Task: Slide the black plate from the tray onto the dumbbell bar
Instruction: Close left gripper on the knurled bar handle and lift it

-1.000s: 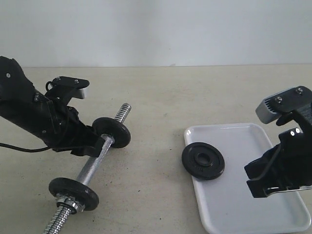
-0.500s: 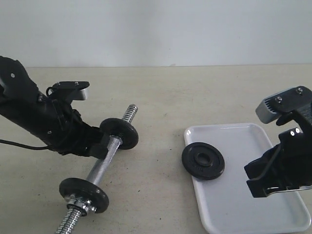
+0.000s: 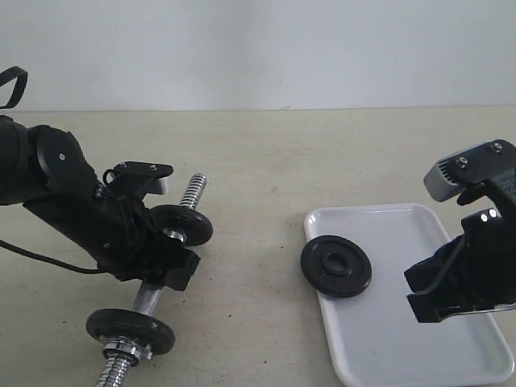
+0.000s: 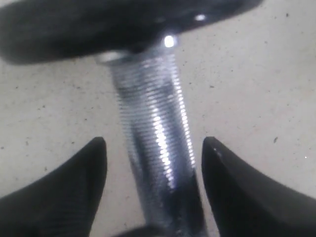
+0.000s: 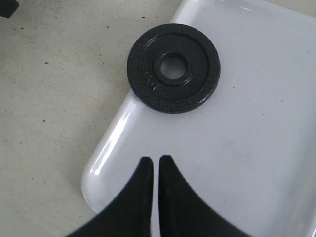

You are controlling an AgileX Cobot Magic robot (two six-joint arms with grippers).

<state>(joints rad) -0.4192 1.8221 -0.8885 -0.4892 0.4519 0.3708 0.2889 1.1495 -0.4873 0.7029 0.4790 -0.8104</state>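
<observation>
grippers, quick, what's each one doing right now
Left gripper: fingers straddle the dumbbell bar, grip cannot be told.
Right gripper: closed, empty.

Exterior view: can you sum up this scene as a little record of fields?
black plate: flat, overhanging the tray's rim, untouched
tray: white, on the table
dumbbell bar: carries two discs
left tool: open, tips either side of the bar
right tool: shut, empty, above the tray
</observation>
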